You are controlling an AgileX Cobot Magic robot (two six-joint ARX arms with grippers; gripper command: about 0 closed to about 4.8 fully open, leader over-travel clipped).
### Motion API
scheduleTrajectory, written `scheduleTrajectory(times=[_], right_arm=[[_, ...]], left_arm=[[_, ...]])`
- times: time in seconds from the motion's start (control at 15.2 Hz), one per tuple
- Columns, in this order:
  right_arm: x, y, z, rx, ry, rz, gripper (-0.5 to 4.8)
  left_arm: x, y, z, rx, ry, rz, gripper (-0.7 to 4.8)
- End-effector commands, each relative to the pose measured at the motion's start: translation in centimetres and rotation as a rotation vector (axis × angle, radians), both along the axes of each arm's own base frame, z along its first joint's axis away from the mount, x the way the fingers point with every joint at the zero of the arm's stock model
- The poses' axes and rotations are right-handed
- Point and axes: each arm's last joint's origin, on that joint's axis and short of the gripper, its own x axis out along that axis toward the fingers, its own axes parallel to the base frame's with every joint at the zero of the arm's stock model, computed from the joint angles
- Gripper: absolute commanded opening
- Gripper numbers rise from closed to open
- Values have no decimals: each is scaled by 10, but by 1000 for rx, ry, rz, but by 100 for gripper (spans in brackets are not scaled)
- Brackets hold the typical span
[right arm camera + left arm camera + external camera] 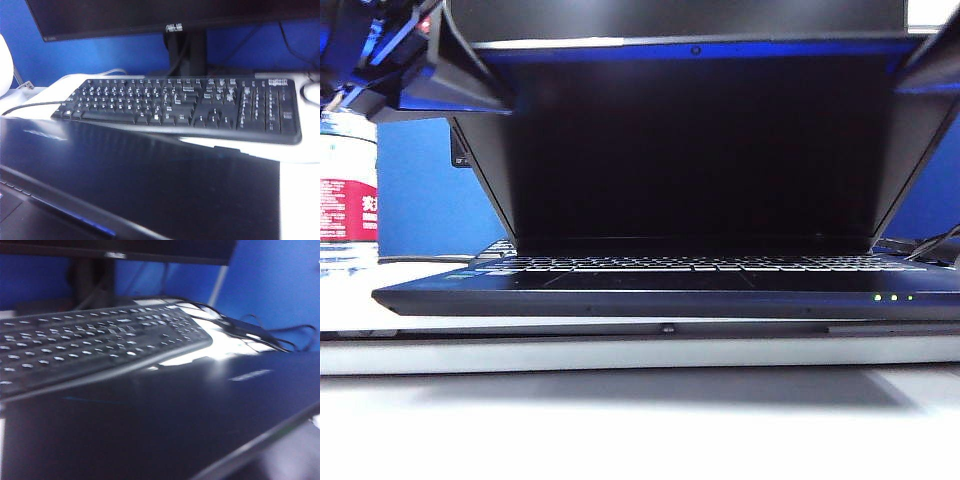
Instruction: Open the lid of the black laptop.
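Blue wall (100, 55), white desk (640, 420)

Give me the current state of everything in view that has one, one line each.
lid: partly raised, leaning forward over the keys, not fully open.
black laptop: flat on the table, green indicator lights on, screen dark.
left gripper: at the lid's upper left corner; jaws not discernible.
right gripper: at the lid's upper right corner; jaws not discernible.
monitor: upright, screen dark.
separate keyboard: flat behind the laptop.

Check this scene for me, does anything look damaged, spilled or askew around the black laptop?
Nothing stands out. The slim black laptop sits square on the white table, its black lid partly raised. The left gripper and right gripper flank the lid's top corners; whether they grip cannot be told. The separate black keyboard lies flat behind.
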Motion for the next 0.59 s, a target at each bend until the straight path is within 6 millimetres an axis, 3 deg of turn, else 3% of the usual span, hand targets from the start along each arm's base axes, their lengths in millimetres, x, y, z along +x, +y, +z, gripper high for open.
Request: scheduleTrajectory(times=[0.07, 0.59], right_arm=[[7, 4, 21, 19, -88, 2, -6], [27, 3, 43, 5, -119, -36, -6]], left_arm=[[5, 3, 18, -59, -99, 36, 21], [15, -4, 43, -16, -186, 40, 21]])
